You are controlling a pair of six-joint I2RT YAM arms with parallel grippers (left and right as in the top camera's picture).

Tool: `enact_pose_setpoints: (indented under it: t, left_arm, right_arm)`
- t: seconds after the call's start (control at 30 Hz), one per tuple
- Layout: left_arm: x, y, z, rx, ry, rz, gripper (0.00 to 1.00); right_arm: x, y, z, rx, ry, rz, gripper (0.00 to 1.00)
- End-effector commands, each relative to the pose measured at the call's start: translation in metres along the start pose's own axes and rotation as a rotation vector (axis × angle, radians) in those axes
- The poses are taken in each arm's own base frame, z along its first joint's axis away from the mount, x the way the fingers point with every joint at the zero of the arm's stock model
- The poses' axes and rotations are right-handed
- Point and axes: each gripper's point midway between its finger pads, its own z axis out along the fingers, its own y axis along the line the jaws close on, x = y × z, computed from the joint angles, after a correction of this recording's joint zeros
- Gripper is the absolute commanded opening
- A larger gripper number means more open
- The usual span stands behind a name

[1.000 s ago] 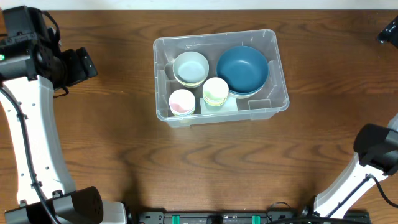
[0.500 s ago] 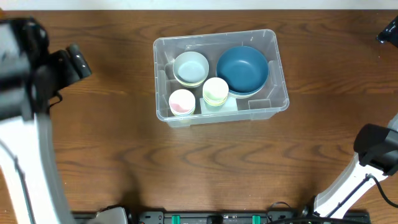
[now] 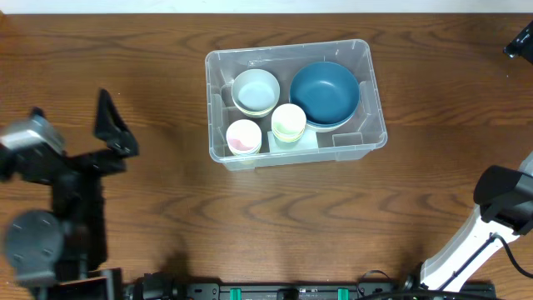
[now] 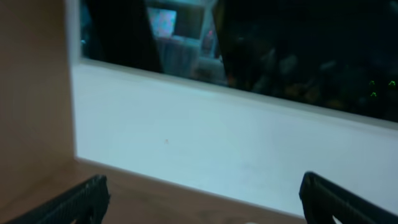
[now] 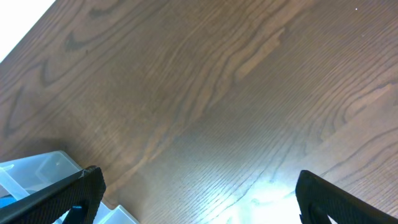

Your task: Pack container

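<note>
The container (image 3: 215, 148), a large clear plastic bin, stands at the table's middle. Inside it are a dark blue bowl (image 3: 325, 92), a pale blue bowl (image 3: 255, 90), a yellow-green cup (image 3: 289, 122) and a pink cup (image 3: 243, 136). My left gripper (image 3: 112, 132) is open and empty, well to the left of the container. In the left wrist view its fingers (image 4: 205, 205) are spread wide and face a white wall, with no container in sight. My right gripper (image 5: 199, 199) is open and empty above bare wood. A container corner (image 5: 34, 168) shows at that view's lower left.
The left arm's base and links (image 3: 50, 225) fill the lower left corner. The right arm's link (image 3: 504, 200) is at the lower right, with a dark part (image 3: 520, 40) at the top right edge. The left wrist view shows a dark window (image 4: 280, 50) above the wall.
My left arm has risen at the left of the table, its gripper turning to face the wall. The right arm and the container's contents have not moved.
</note>
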Motion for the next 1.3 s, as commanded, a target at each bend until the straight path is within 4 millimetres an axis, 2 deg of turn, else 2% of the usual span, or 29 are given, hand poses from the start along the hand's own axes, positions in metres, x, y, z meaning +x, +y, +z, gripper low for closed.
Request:
enact_pose_setpoints:
  t: [0.0, 0.2, 0.37, 0.7, 1.07, 1.27]
  left_arm:
    - [0.044, -0.01, -0.006, 0.096, 0.003, -0.012, 0.98]
    - [0.115, -0.019, -0.015, 0.214, -0.03, -0.022, 0.98]
    - [0.158, -0.025, -0.03, 0.273, -0.028, -0.032, 0.98]
    - [0.218, -0.016, -0.041, 0.284, 0.01, -0.05, 0.98]
    - [0.29, 0.001, -0.05, 0.223, 0.296, 0.067, 0.98]
    - [0.293, 0.004, -0.051, 0.211, 0.307, 0.075, 0.98]
  right_arm:
    - [-0.001, -0.002, -0.002, 0.003, -0.005, 0.016, 0.99]
    - [-0.001, -0.002, -0.002, 0.003, -0.006, 0.016, 0.99]
    - [-0.001, -0.002, -0.002, 0.003, -0.006, 0.016, 0.99]
    - [-0.001, -0.002, -0.002, 0.003, -0.006, 0.016, 0.99]
    - [-0.001, -0.002, -0.002, 0.003, -0.006, 0.016, 0.99]
    - [-0.001, -0.002, -0.002, 0.003, -0.006, 0.016, 0.99]
